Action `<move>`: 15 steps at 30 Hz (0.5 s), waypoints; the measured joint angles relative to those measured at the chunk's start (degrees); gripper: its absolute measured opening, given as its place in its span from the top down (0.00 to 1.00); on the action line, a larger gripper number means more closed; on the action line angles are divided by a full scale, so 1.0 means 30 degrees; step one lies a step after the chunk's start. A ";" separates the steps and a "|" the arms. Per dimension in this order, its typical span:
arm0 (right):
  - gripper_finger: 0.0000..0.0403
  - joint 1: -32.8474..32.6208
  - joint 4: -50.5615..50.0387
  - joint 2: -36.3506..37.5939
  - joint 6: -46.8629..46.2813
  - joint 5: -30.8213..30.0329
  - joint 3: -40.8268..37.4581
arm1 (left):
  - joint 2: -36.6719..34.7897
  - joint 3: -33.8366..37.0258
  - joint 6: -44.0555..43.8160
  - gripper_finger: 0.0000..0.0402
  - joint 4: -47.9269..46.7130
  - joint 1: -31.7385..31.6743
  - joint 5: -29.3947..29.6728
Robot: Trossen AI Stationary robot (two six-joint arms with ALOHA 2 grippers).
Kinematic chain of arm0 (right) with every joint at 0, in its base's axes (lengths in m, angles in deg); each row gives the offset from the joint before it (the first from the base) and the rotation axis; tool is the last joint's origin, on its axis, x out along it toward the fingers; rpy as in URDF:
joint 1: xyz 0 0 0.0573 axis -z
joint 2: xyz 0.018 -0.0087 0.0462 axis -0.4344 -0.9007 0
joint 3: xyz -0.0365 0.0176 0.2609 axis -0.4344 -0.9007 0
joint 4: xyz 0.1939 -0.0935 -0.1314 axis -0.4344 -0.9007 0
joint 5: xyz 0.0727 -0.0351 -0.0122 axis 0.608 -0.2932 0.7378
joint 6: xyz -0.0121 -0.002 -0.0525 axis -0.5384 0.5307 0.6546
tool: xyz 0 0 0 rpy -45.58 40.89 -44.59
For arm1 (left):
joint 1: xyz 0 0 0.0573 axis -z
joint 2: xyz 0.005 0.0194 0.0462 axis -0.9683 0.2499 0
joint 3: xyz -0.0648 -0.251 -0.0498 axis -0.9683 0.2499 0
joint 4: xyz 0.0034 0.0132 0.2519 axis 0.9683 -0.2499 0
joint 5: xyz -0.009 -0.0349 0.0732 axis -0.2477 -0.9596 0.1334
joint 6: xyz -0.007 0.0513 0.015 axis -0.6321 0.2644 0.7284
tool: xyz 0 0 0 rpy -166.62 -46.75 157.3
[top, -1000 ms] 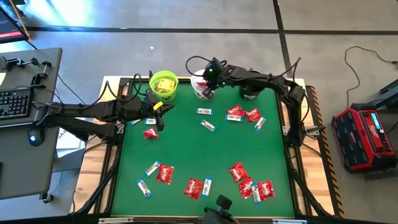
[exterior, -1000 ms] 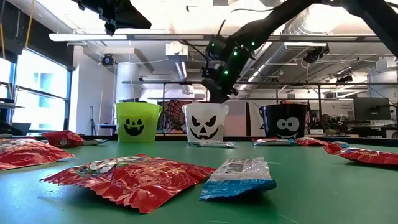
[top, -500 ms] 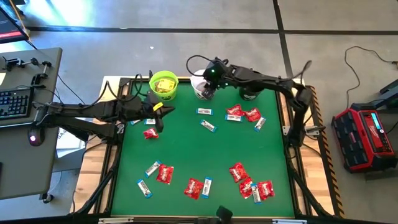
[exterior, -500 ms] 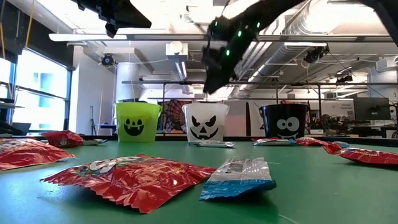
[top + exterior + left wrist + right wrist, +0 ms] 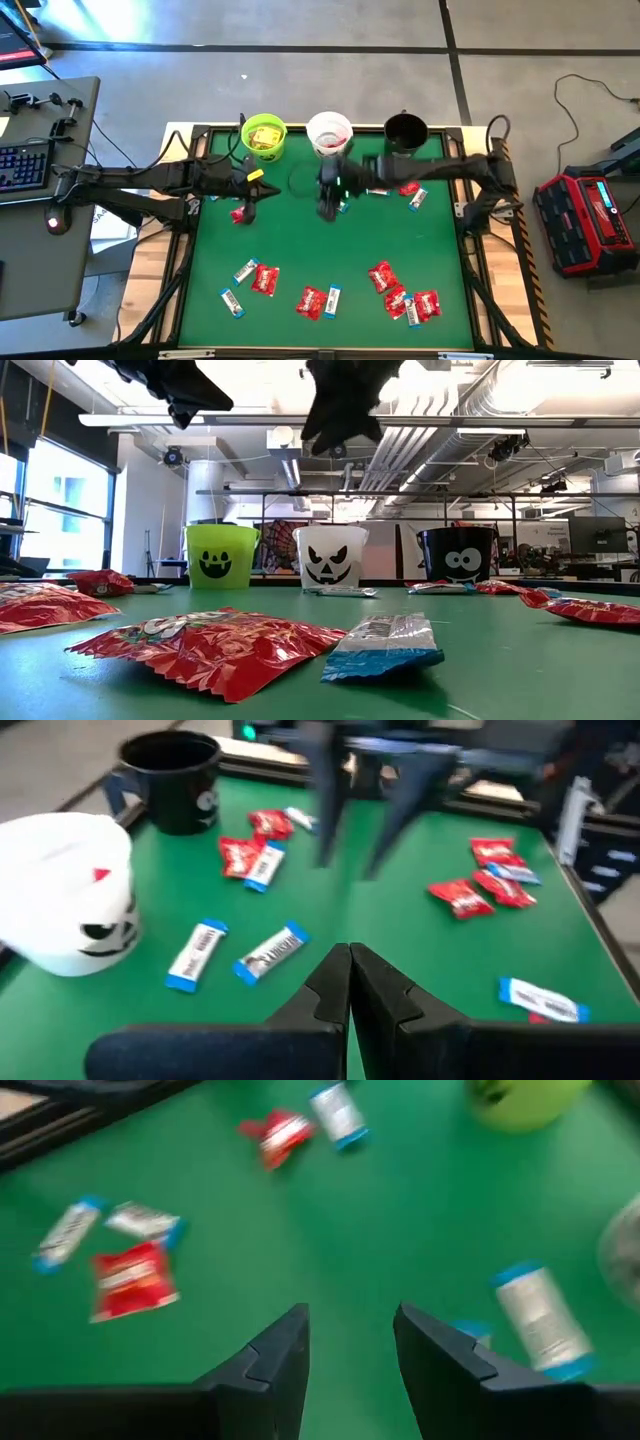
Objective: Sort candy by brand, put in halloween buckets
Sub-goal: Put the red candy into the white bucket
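Three pails stand along the far edge of the green mat: lime green (image 5: pixel 264 136) holding yellow packets, white (image 5: pixel 329 132) and black (image 5: pixel 405 131). Red packets (image 5: pixel 382 275) and blue-and-white bars (image 5: pixel 245 270) lie scattered on the mat. My right gripper (image 5: pixel 327 205) is open and empty above the mat's middle, just near of the white pail, by a blue-and-white bar (image 5: pixel 540 1320). My left gripper (image 5: pixel 252 190) is shut, with nothing seen between its fingers (image 5: pixel 350 975), above the mat near of the green pail, beside a red packet (image 5: pixel 241 213).
Red packets and bars cluster near the black pail (image 5: pixel 392 185) and along the near edge (image 5: pixel 410 302). The low view shows a red packet (image 5: pixel 215 645) and a bar (image 5: pixel 385 645) close to the camera. A desk with a keyboard (image 5: pixel 20 165) stands left of the table.
My right gripper has left its place over the white pail and swung toward the near edge and up, to the middle of the mat beside a blue-and-white bar. The white pail's opening now shows uncovered.
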 joint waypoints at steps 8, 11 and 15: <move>0.66 -0.5190 -0.4620 0.0000 -0.9946 -0.0853 0.0000 | 0.0000 -0.0005 0.0333 1.00 -0.1162 0.0015 -0.0424; 0.66 -0.6640 -0.6359 -0.0142 -1.3215 -0.0385 0.0000 | 0.0000 0.0000 0.0775 1.00 -0.1203 0.0015 -0.0726; 0.61 -0.7885 -0.8173 -0.0301 -1.6743 -0.0065 -0.0007 | 0.0000 -0.0007 0.1276 1.00 -0.1159 0.0015 -0.0961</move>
